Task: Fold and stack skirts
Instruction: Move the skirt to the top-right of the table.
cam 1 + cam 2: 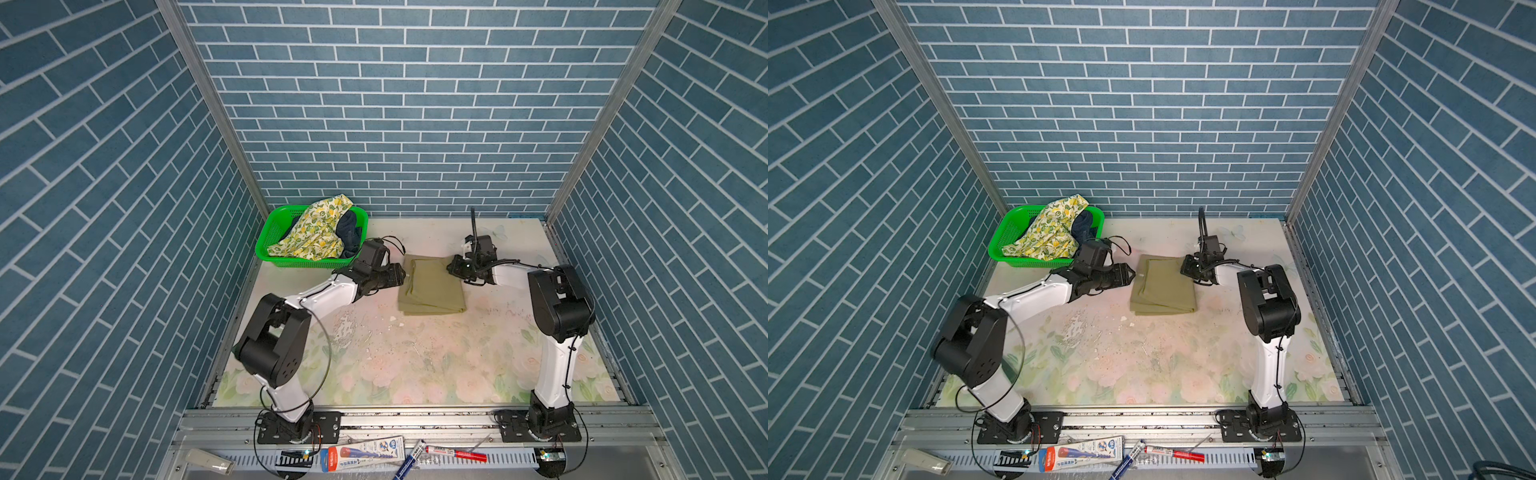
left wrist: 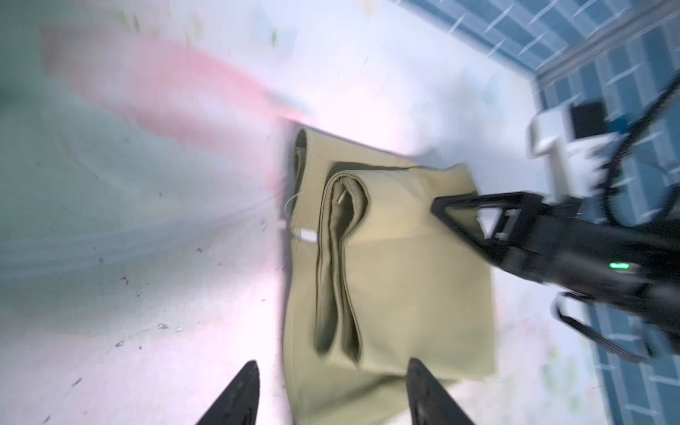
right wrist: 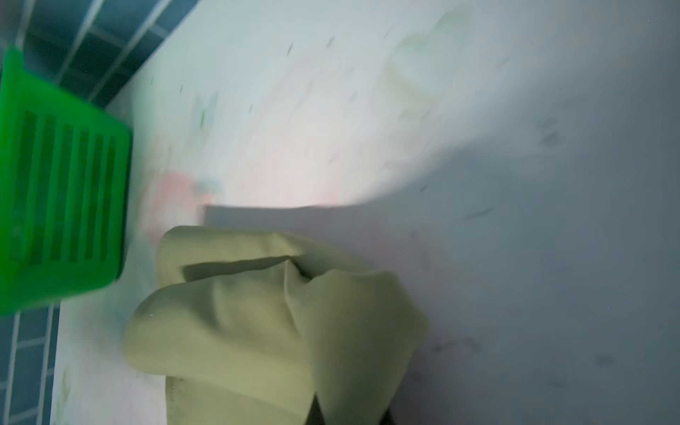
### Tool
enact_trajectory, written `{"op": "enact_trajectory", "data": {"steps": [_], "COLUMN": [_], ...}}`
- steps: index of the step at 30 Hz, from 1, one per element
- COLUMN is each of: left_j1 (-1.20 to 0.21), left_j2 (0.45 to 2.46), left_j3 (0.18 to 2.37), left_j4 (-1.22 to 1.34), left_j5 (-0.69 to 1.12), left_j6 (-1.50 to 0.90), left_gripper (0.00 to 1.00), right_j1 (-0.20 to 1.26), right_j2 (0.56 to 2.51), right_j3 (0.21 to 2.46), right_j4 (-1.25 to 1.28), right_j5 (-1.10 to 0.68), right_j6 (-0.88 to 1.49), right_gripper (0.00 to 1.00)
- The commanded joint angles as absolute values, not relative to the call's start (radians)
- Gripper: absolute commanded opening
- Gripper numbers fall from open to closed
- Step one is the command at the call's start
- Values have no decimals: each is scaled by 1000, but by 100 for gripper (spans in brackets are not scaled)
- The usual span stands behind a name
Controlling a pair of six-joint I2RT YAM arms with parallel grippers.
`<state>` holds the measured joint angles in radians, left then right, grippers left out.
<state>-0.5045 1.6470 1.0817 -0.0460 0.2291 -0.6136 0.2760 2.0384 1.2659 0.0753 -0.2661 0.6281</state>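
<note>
The right claw (image 1: 450, 266) is closed, pinching the far right corner of the olive skirt (image 1: 432, 291); in the right wrist view the cloth bunches up into its tips. The left claw (image 1: 400, 274) stands open just beside the skirt's left edge, gripping nothing. The skirt is plain khaki-green, folded into a layered rectangle on the flowered table (image 1: 415, 365) between the claws. The lemon-print skirt (image 1: 316, 232) and dark blue skirt (image 1: 350, 232) lie crumpled in the green basket (image 1: 266, 245), far left.
</note>
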Motion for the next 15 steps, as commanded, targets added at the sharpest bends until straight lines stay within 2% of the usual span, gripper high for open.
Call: {"op": "enact_trajectory", "data": {"steps": [1, 6, 15], "left_j1": [-505, -506, -505], "left_j2": [1580, 1521, 1508], "left_j3": [1026, 981, 982], "left_j4": [-12, -6, -1], "left_j5": [236, 253, 285], "left_j6": [-644, -672, -702], "left_gripper": [68, 68, 67], "right_j1": [187, 40, -81], "right_j2": [2062, 2111, 2227], "right_j3": [1354, 1419, 1569], "right_j4": [64, 126, 165], "right_j5": [-70, 92, 386], "right_j6": [724, 858, 1112], "right_gripper": [0, 0, 0]}}
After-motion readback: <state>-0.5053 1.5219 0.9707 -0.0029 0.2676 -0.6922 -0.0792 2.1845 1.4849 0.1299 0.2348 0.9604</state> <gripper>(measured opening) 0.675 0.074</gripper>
